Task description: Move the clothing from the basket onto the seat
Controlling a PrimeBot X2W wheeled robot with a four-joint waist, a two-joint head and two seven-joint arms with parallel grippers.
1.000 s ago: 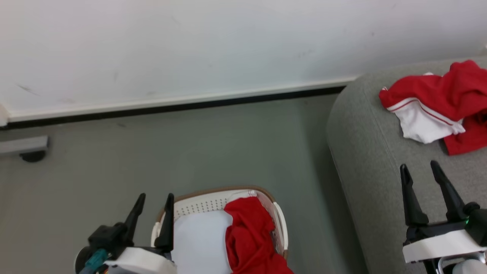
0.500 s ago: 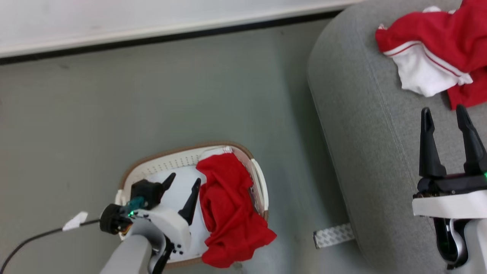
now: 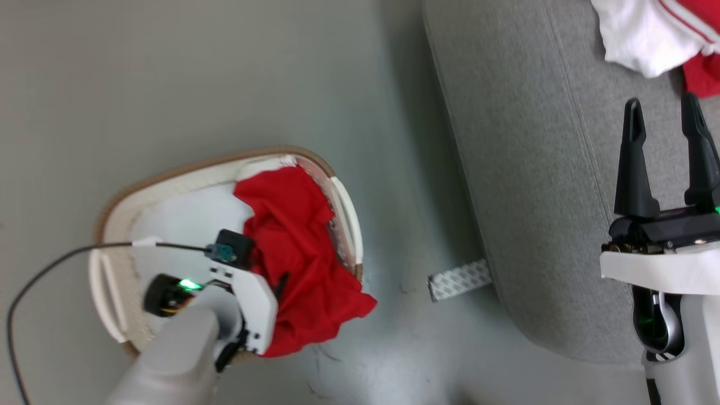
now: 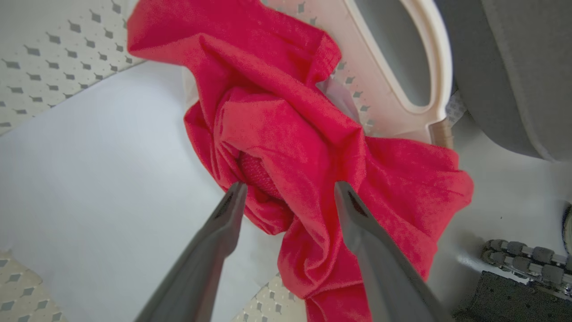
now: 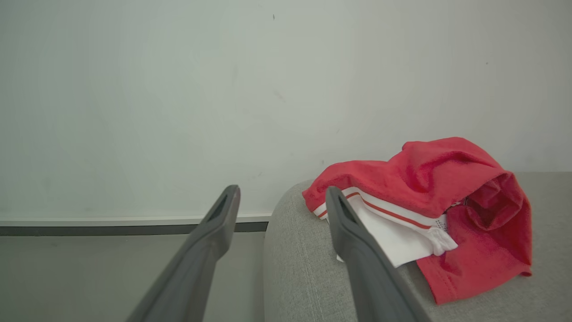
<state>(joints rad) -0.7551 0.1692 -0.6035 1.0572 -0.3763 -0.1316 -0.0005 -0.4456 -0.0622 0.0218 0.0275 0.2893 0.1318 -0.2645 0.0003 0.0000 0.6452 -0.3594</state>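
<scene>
left wrist view: we see our left gripper (image 4: 290, 185), jaws wide, straddling a red garment (image 4: 286, 116) in the basket (image 3: 169, 175); head view: our right gripper (image 3: 662, 102) hangs wide over the seat (image 3: 534, 169), near a red-and-white garment (image 3: 641, 39).

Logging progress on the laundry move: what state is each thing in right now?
Red garment: crumpled in the basket, one end hanging over the rim.
Basket: upright on the floor, not emptied.
Red-and-white clothing: bunched on the sofa.
Sofa: carrying that clothing.
Left tool: open, a fold of the red garment between its fingers.
Right tool: open, empty, over the sofa.
</scene>
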